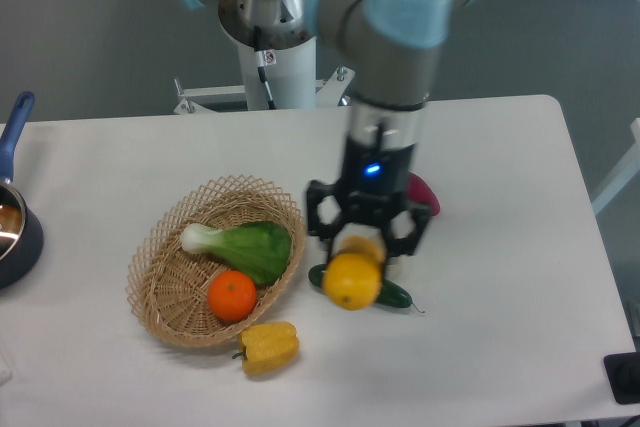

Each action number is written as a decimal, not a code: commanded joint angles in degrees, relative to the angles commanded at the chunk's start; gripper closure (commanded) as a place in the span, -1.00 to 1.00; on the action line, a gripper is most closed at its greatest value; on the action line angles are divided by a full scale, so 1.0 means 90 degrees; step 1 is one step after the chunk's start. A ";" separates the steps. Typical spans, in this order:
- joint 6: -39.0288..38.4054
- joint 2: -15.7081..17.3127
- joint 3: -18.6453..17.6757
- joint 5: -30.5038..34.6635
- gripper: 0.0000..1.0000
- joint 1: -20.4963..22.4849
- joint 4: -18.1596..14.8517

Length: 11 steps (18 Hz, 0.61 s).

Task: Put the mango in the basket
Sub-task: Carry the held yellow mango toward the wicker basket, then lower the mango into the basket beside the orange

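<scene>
The hand [355,259] grips the mango [352,280] between its fingers, the fruit hanging just under the palm. It is above the cucumber [395,294], just right of the wicker basket [165,302] on the bench [500,347].

Mango [351,280] right of basket [160,292], above cucumber [396,295].

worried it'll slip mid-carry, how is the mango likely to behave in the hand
The mango looks smooth and rounded, so it could slip or rotate between the fingers of the hand. It keeps its shape in the grip, so it is probably firm. Once released in the basket, it may roll toward the orange.
</scene>
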 joint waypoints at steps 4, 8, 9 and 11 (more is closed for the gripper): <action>-0.0099 0.0313 -0.0586 0.0000 0.37 -0.0400 0.0000; -0.0711 0.0148 -0.0695 -0.0039 0.37 -0.0869 0.0010; -0.1072 0.0022 -0.0618 -0.0029 0.37 -0.0986 0.0019; -0.1591 -0.0174 -0.0548 -0.0010 0.37 -0.1259 0.0020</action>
